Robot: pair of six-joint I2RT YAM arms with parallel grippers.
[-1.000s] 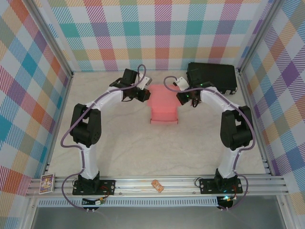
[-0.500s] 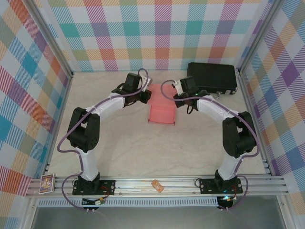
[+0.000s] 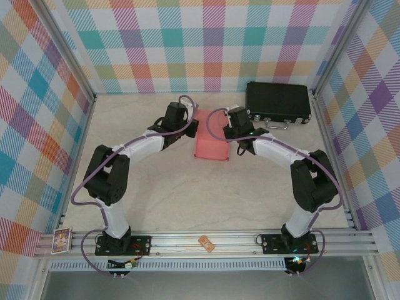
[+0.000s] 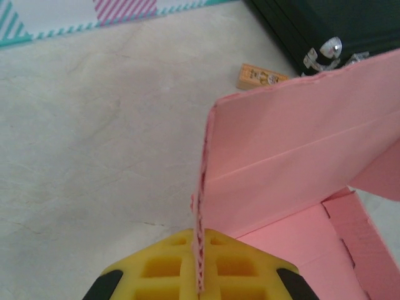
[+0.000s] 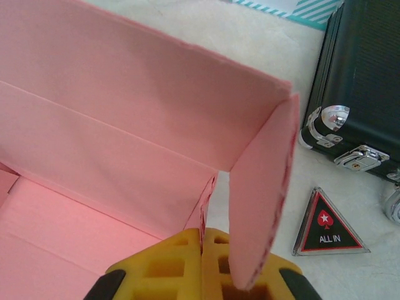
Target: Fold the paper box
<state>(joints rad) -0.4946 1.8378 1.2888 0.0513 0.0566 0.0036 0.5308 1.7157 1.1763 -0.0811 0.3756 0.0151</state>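
Both arms have swung inward, raising the side walls of the paper box (image 3: pixel 211 144) near the far edge of the bench (image 3: pixel 187 194), mid-width. Your left claw (image 4: pixel 200 262) is clamped tight on its left wall, your right claw (image 5: pixel 202 256) on its right. The box lies squarely between them, long axis near-to-far.

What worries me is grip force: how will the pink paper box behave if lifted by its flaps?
Likely light and floppy: the paper box is thin card, its edge a sliver in the left gripper. Its creased walls would probably hinge, not lift rigidly. Pinched flaps at the right gripper could crumple under hard squeezing.
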